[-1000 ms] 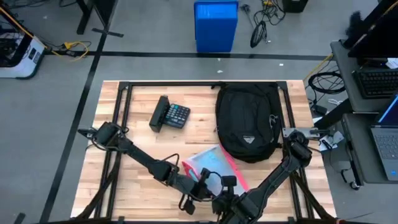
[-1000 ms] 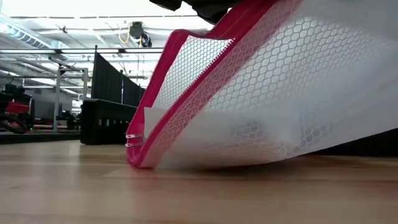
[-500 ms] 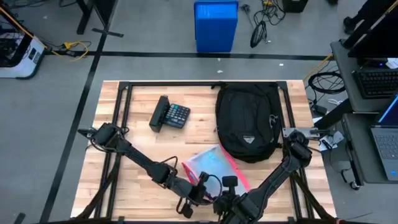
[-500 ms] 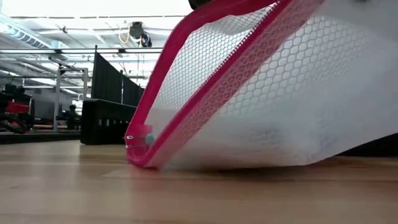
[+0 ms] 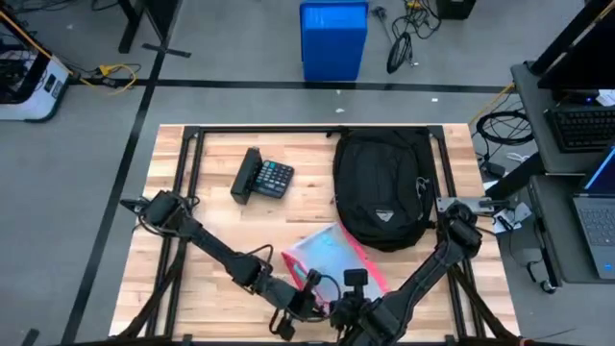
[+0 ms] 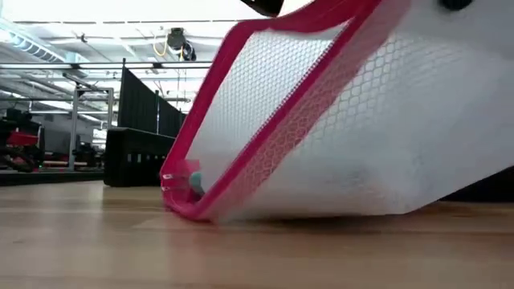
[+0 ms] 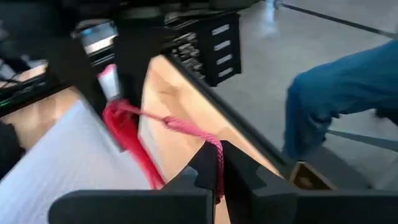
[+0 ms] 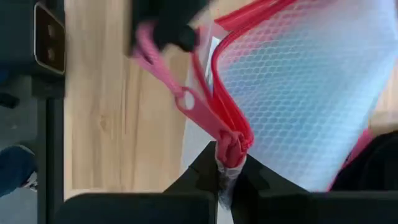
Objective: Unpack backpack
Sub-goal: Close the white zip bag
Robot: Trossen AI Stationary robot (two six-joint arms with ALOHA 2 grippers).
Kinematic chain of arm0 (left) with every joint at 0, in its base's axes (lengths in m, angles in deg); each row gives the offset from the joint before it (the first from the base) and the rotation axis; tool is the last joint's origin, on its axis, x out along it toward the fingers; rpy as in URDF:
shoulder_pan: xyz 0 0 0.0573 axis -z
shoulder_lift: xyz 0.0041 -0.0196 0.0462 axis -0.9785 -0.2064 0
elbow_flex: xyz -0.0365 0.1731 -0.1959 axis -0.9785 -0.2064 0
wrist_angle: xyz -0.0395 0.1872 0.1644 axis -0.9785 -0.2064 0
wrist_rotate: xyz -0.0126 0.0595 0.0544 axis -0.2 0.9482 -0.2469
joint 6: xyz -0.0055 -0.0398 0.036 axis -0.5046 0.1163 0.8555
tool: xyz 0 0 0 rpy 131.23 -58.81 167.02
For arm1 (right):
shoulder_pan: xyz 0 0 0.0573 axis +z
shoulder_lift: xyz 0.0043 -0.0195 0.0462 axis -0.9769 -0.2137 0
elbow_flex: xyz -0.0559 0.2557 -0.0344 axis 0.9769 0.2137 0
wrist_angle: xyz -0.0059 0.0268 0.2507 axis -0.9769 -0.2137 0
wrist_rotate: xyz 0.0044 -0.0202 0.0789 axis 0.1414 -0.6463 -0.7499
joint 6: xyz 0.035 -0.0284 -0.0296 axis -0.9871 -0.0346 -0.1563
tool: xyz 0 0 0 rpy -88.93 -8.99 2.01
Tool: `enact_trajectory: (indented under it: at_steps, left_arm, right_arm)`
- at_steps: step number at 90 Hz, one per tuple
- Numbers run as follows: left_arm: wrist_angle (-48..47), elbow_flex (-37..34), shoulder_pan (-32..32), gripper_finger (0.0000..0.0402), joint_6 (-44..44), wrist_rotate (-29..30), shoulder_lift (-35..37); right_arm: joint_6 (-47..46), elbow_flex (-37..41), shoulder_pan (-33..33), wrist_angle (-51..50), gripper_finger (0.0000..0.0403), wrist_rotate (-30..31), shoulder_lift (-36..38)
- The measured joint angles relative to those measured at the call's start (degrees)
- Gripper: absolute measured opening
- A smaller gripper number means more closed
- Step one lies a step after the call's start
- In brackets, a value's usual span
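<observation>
The black backpack [image 5: 381, 187] lies flat on the table's far right, with no gripper on it. Nearer the front edge is a white mesh pouch [image 5: 325, 252] with pink trim. In the low view the pouch [image 6: 353, 136] stands tilted, its low corner [image 6: 186, 205] on the wood. My left gripper [image 5: 306, 286] is shut on the pouch's pink pull cord [image 7: 186, 127]. My right gripper [image 5: 348, 286] is shut on a pink corner of the pouch, close beside the left one. My left gripper pinches the free end of the pink pull cord [image 7: 217, 163] between its two fingers. From there the cord runs to the pouch's pink edge [image 7: 121, 124]. My right gripper pinches the pouch's bunched pink corner [image 8: 231, 148] between its two fingers, where the trim ends. The pouch is tilted up from there, with its far low corner on the table. The pink cord [image 8: 186, 99] leads away from this corner to the other gripper.
A black calculator [image 5: 264, 177] lies at the far left of the table. The table's dark frame rails [image 5: 187, 154] run along its edges. A person's blue-clad leg [image 7: 336, 93] shows beyond the table's edge. Bare wood lies to the left of the pouch.
My left gripper has moved a little toward the table's near edge with the cord. The gap between the pouch's two pink zip edges has widened, and a small teal thing now shows inside its low corner.
</observation>
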Motion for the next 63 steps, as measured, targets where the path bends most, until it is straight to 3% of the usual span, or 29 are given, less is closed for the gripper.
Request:
enact_trajectory:
  at_steps: [44,63]
  left_arm:
    - [-1.9,-0.02,1.26,0.0001,-1.18,-0.15,3.41]
    - [-8.47,0.09,1.98,0.0001,-3.49,2.28,3.41]
  right_arm:
    - [-0.09,0.0,-0.1,0.32,0.0,0.17,-0.04]
    - [-0.34,-0.02,-0.25,0.26,0.0,-0.04,-0.04]
